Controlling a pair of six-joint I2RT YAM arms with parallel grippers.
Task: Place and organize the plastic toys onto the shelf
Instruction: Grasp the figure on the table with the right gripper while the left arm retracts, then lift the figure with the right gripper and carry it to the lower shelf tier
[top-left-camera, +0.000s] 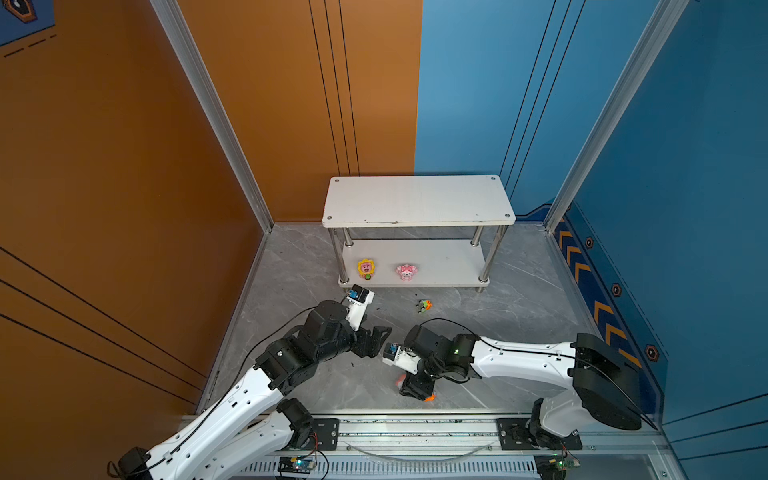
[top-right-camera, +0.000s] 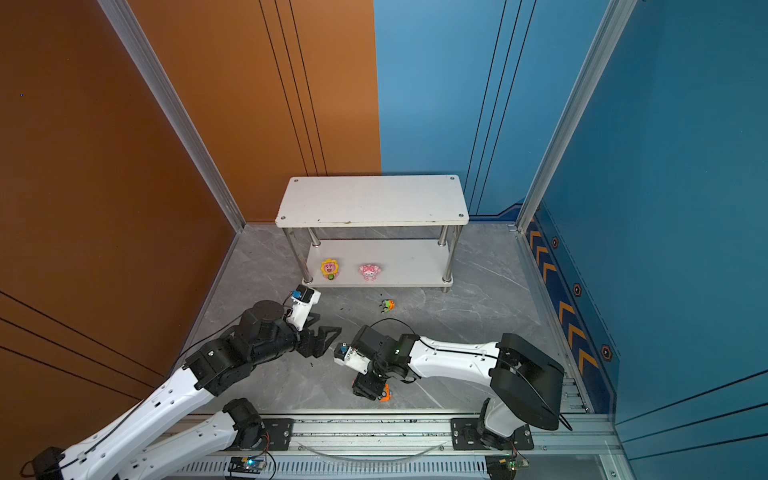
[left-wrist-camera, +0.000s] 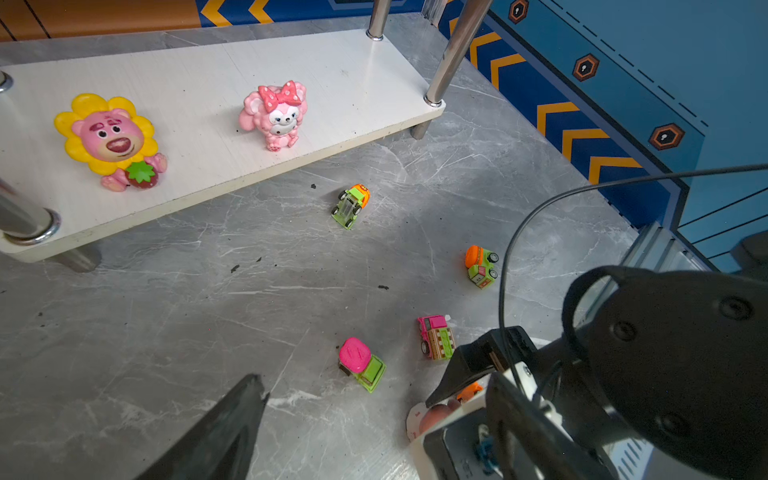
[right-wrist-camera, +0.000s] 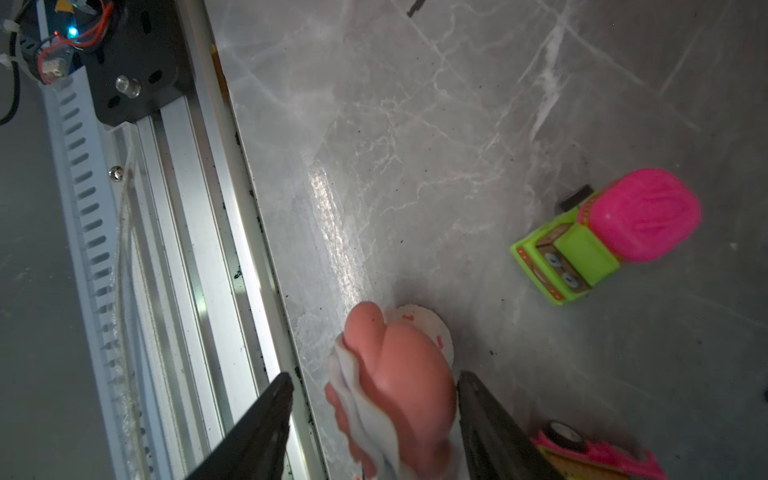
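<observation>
Right wrist view: the third figurine (right-wrist-camera: 395, 386), pink with a white part, is seen lying on the grey marble worktop (right-wrist-camera: 415, 124) close to its front edge, beside the aluminium rail (right-wrist-camera: 195, 257).
Right gripper (right-wrist-camera: 374, 378): it is pointed down at the worktop. Its jaws are spread to either side of the third figurine. One finger (right-wrist-camera: 490, 415) is set against the toy and a gap is left at the other, so nothing is pinched yet.
Left gripper (top-left-camera: 380, 340): it is held over the middle of the worktop, just beside the right arm's wrist. The jaws are spread and nothing is held between them.
Shelf (top-left-camera: 417, 199): it is stood at the far edge of the worktop, and two toys are carried on its lower board.
Sunflower bear figurine (left-wrist-camera: 110, 141): it is set upright near the front left corner of the lower board.
Pink bow figurine (left-wrist-camera: 276, 114): it is set upright along the same front edge, apart from the bear.
Green-and-orange car (top-left-camera: 424, 306): it is left on the worktop, near the shelf's front edge.
Orange-drum truck (left-wrist-camera: 481, 266): it is left on the worktop, between the shelf and the right arm.
Pink-cab truck (left-wrist-camera: 435, 343): it is found just beside the right gripper.
Pink-drum truck (right-wrist-camera: 611, 235): it is found on its wheels, near the third figurine but apart from it.
Orange toy (top-left-camera: 429, 397): it is partly covered by the right gripper, so its kind cannot be told.
</observation>
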